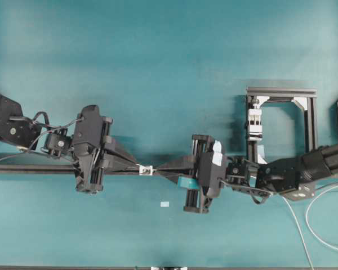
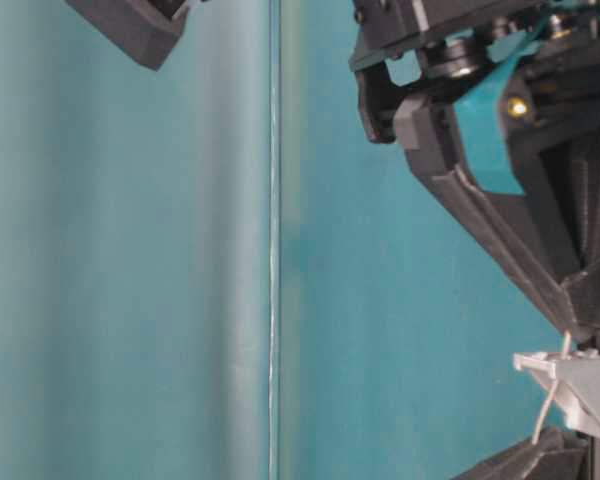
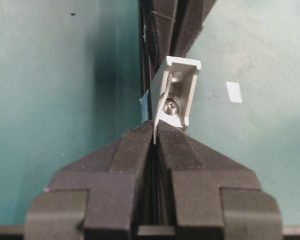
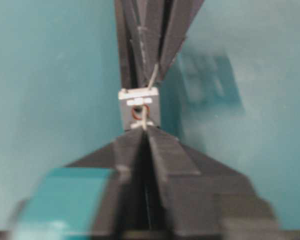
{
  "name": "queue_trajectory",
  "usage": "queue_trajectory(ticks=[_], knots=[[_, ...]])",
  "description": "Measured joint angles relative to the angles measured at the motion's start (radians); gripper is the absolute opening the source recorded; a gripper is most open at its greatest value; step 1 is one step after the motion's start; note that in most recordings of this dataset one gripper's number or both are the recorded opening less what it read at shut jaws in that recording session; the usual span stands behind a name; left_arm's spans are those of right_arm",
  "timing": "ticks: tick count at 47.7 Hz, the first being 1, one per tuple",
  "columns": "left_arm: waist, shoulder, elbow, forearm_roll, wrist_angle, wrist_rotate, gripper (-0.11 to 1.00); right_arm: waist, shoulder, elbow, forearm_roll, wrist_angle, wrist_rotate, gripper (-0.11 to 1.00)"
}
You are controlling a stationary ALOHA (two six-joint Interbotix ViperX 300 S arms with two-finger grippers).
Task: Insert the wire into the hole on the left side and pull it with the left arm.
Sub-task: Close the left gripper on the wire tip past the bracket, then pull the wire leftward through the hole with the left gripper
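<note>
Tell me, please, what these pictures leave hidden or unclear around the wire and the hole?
- Right end effector: its wrist view is blurred, so open or shut is unclear.
- Wire: past the left end effector, the closed fingers hide how far it reaches.
- Hole: too small overhead to show its opening.
- Table-level view: the edges cut off both arms.

The little block with the hole [image 1: 146,170] sat mid-table, squeezed between the two grippers: left gripper [image 1: 136,165] touching its left side, right gripper [image 1: 158,169] right up against the other. The wire [image 3: 162,107] ran through the block into the left fingertips. A tape rectangle [image 1: 164,203] lay just in front, and a clamp frame [image 1: 281,121] stood behind on the right.
</note>
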Motion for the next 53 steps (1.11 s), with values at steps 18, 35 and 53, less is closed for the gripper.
queue_trajectory(ticks=[18,35,53], knots=[[-0.002,-0.012,-0.002,0.000,0.034,0.000,-0.10,-0.017,0.000,0.000,0.003,0.002,0.000,0.73],[-0.037,-0.067,0.003,0.002,0.115,-0.005,-0.10,-0.017,-0.002,0.008,0.003,0.003,0.000,0.73],[-0.054,-0.160,0.051,0.002,0.198,-0.025,-0.10,-0.017,-0.005,0.011,0.003,0.006,0.000,0.73]])
